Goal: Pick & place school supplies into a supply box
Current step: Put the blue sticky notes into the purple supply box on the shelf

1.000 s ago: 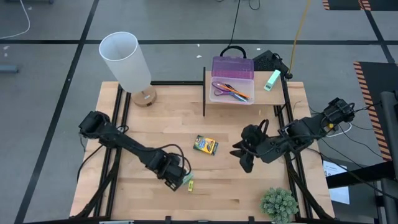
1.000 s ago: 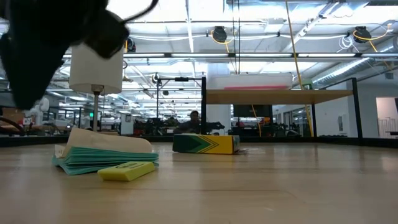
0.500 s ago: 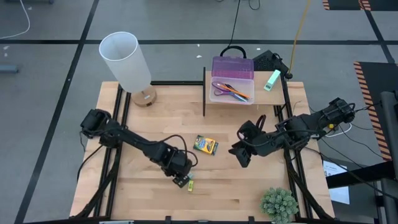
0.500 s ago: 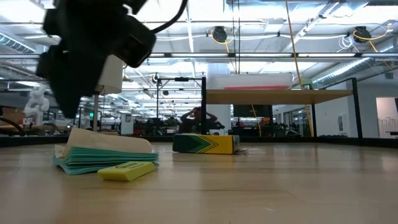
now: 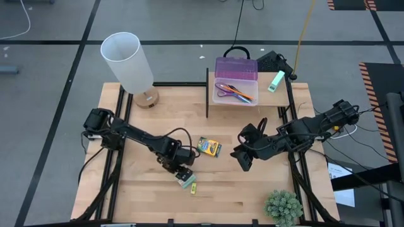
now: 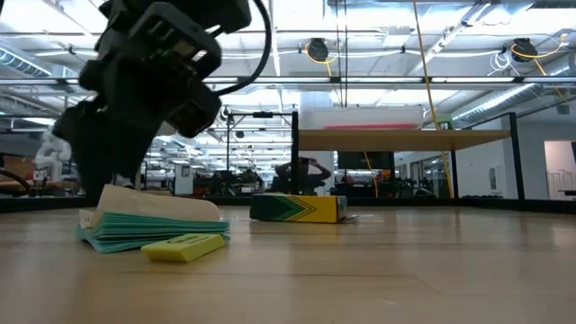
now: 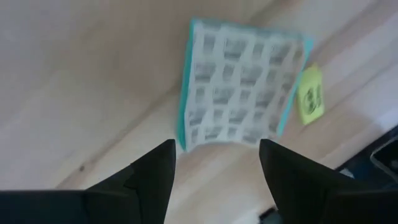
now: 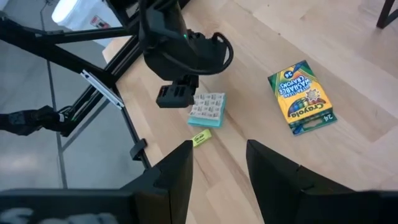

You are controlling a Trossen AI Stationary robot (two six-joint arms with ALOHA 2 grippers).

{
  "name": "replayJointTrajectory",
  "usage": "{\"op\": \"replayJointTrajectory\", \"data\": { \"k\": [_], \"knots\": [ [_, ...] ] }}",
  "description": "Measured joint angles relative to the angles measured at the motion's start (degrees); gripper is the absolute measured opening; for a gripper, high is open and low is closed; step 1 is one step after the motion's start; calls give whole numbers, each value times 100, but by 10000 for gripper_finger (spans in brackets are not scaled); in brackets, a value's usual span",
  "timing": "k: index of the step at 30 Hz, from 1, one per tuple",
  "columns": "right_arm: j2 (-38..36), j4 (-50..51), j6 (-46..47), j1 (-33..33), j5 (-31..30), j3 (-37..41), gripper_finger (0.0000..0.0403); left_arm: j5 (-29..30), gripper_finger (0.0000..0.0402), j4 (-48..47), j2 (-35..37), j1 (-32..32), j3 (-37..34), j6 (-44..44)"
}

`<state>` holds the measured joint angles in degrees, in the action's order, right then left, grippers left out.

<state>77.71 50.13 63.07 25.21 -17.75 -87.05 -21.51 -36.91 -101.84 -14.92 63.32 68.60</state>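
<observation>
Meanwhile, at the wood table (image 5: 233,189): the left gripper (image 5: 184,173) hangs just above the teal-edged paper pad (image 5: 187,180), which lies flat near the front edge w/ the tiny yellow piece (image 5: 193,188) just beside it. In the left wrist view the two dark fingers stand wide apart, nothing between them, the paper pad (image 7: 239,93) framed in the gap – apparently lined up for a straight-down grab, jaws spread to clear the pad's sides. Low view shows the pad (image 6: 148,220) resting on the table, yellow piece (image 6: 184,247) in front of it, gripper body looming over.

Right gripper (image 5: 244,154) waits mid-table, to the right of the green-yellow crayon box (image 5: 208,147); its wrist view shows its fingers parted and empty, pointed across at the crayon box (image 8: 302,97) and the left arm's work – prob. held back so the arms don't cross.

Supply box (image 5: 235,82) sits on a raised shelf at the far side, purple lid (image 5: 236,65) flipped back, so it's ready for drop-ins; pens and an orange pencil (image 5: 242,94) seem already inside. Judging by that, the paper pad, yellow piece & crayon box are left to move. White lamp shade (image 5: 127,61) far left, potted plant (image 5: 282,207) near right.
</observation>
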Motion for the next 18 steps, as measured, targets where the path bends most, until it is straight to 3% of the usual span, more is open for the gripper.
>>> {"op": "replayJointTrajectory", "data": {
  "k": [9,18],
  "knots": [
    [-2,-13,-244,-2,-2,0,144,-141,228,123,0,-26,-132,-343],
    [-2,-14,-417,-4,-4,0,144,47,147,99,-54,11,-132,-336]
  ]
}}
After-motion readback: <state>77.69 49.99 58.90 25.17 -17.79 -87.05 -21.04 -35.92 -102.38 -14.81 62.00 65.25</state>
